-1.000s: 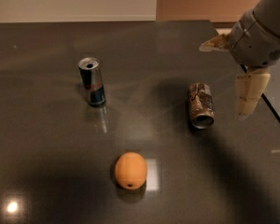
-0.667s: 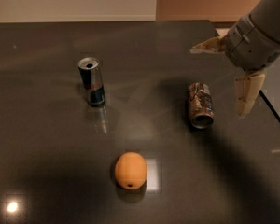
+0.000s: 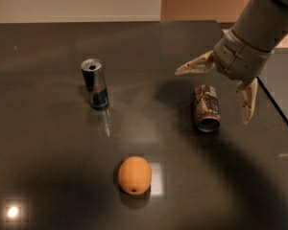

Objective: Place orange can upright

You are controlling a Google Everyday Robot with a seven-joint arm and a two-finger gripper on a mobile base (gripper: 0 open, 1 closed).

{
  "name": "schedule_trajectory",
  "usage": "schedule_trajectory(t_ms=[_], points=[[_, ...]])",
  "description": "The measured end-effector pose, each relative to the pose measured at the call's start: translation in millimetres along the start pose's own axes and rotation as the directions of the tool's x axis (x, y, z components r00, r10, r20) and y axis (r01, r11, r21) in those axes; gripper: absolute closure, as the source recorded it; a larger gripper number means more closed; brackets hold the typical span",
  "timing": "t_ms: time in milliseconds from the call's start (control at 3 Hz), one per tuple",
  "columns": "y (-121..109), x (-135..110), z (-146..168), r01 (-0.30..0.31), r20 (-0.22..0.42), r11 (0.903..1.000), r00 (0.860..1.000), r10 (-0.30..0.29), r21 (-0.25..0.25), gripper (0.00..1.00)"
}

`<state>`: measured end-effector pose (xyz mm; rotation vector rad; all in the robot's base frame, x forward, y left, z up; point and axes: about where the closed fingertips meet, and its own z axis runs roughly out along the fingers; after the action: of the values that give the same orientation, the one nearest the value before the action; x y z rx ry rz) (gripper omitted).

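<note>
**Open gripper over the fallen can**

Camera view: I am holding my gripper at the right of the frame, just above centre height, with my grey arm coming down from the upper right corner. My two pale fingers are spread wide apart and gripping nothing. One is pointing left toward the middle of the frame, the other is pointing down along the right side.

The orange can is lying on its side on the dark table, right of centre. In the picture it is sitting between my two fingers. Its silver end is facing the lower edge of the frame, and its brownish, patterned body is running up toward my wrist. I am not closing on it: neither finger is touching it as far as I can see, though I cannot tell how high above it I am hovering.

A slim blue-and-silver can is standing upright at the left of centre, well apart from the orange can, with its opened top showing. A round orange fruit is resting below centre, nearer the bottom edge and apart from both cans. Ceiling lights are glinting on the table surface beside the fruit and at the lower left corner.
</note>
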<state>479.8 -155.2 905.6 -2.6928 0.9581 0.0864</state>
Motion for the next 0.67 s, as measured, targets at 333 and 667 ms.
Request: schedule_trajectory(t_ms=[333,667], points=[[3,1,17,0.194,-0.003,0.979,0.981,-0.195,-0.063,0.0],[10,3,33,0.332,-0.001,0.9362,0.943,-0.334,-0.116,0.0]])
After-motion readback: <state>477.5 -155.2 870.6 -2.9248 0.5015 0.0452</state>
